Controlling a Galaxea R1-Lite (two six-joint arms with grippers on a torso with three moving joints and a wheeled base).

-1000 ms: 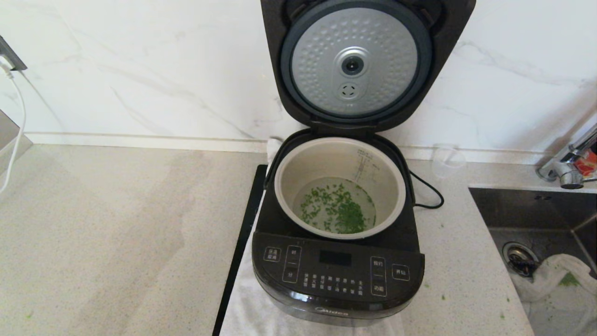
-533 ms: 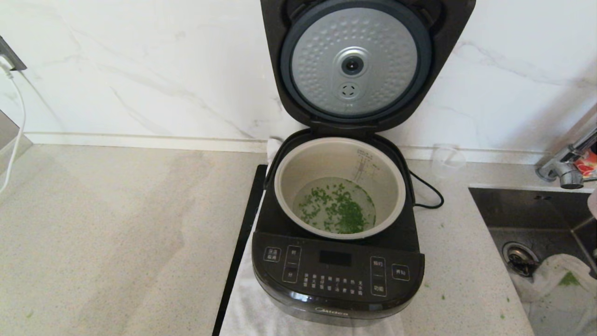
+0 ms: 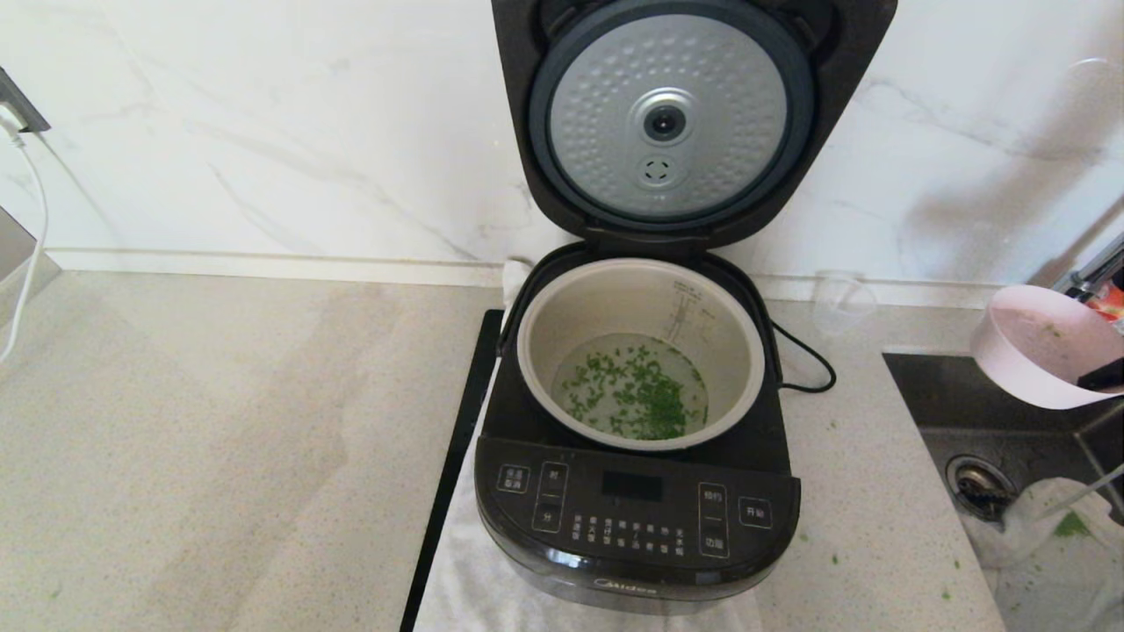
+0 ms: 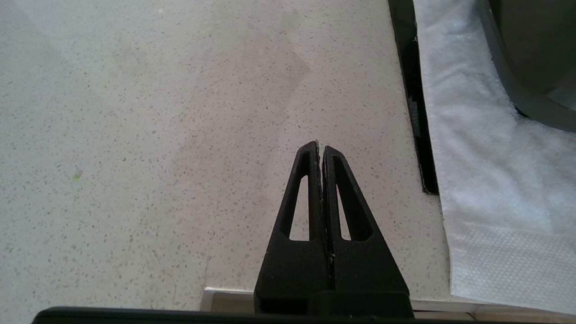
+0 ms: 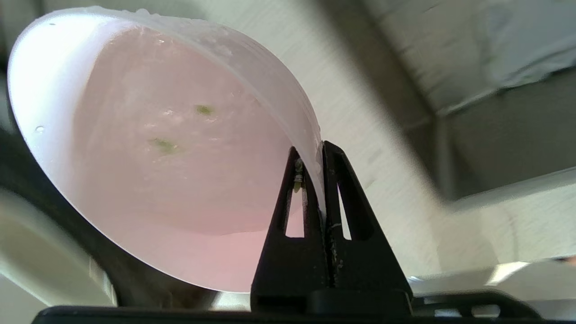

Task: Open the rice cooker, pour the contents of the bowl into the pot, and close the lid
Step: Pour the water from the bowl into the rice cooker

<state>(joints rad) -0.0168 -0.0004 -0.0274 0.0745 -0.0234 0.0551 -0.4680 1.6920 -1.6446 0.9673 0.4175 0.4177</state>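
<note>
Bowl in right gripper

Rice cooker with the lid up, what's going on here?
The rice cooker stands open, lid upright, green bits in the pot. The right gripper pinches the rim of the bowl, tilted, over the sink's edge. The left gripper is shut over the counter.

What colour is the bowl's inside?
Pale pink inside the bowl, clearest in the right wrist view.
</note>
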